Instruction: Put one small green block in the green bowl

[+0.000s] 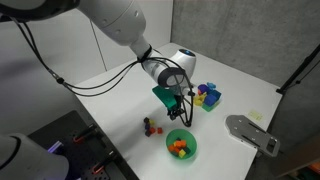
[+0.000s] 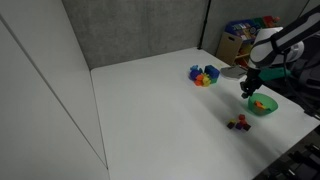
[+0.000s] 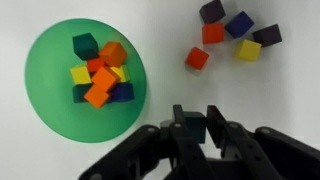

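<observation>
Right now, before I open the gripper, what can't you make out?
1. Wrist view: a dark greenish shape sits between the fingers of the gripper, mostly hidden by them and by shadow; I cannot tell whether it is a cube.
2. Both exterior views: the jaws are too small to read.
3. In an exterior view, the green bowl holds contents that blur into orange.

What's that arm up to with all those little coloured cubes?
The robot's gripper is holding what looks like a small green block between its fingers, above the white table and just to the side of the green bowl. The bowl has several cubes in it, green, orange and yellow among them. A few loose small cubes lie on the table nearby. The held block is not yet in the bowl.
</observation>
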Available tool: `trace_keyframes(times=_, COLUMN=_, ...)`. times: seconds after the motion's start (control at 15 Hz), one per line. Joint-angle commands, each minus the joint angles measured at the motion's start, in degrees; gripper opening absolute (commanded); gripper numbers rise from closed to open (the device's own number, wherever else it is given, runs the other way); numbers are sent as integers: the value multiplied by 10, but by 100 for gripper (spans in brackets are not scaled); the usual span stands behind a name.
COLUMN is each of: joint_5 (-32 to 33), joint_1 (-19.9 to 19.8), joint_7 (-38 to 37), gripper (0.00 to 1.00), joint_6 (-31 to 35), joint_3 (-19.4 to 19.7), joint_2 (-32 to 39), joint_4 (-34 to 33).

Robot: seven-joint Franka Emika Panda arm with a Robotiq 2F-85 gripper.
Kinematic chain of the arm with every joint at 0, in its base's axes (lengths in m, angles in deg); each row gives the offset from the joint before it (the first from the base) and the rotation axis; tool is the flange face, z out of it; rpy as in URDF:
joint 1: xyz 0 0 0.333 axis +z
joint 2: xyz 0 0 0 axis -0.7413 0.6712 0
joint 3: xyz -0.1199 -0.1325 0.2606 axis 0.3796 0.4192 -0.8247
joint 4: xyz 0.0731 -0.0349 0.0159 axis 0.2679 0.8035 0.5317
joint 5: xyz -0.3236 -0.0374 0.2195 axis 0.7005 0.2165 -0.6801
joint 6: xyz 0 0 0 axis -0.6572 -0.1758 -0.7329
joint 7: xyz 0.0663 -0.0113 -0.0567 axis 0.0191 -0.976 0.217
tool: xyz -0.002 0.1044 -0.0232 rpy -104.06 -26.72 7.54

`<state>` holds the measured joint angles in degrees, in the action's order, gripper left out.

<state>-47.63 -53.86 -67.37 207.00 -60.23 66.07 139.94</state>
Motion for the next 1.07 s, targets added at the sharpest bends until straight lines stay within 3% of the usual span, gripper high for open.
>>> trace_keyframes(times=0.0, joint_5=42, joint_1=-4, joint_7=-51, gripper=9, joint_6=-34, joint_3=33, joint_2=-62, joint_4=49)
trace_keyframes(times=0.27, joint_5=75, joint_1=-16, joint_7=-95, gripper=10, joint_6=-77, joint_3=69, joint_2=-106, joint_4=74)
trace_keyframes(times=0.33, joint_5=77, joint_1=-22, joint_7=-102, gripper=54, joint_6=-86, joint_3=74, joint_2=-116, joint_4=77)
trace_keyframes(times=0.4, joint_5=74, joint_1=-28, joint_7=-104, gripper=54, joint_6=-94, joint_3=76, joint_2=-124, joint_4=78)
trace_keyframes(times=0.6, joint_5=63, joint_1=-38, joint_7=-92, gripper=76, joint_6=-111, joint_3=66, joint_2=-152, joint_4=79)
trace_keyframes(times=0.8, joint_5=78, joint_1=-22, joint_7=-92, gripper=99, joint_6=-93, joint_3=48, joint_2=-193, joint_4=87)
trace_keyframes(times=1.0, joint_5=98, joint_1=0, joint_7=-99, gripper=100, joint_6=-84, joint_3=23, joint_2=-230, joint_4=89)
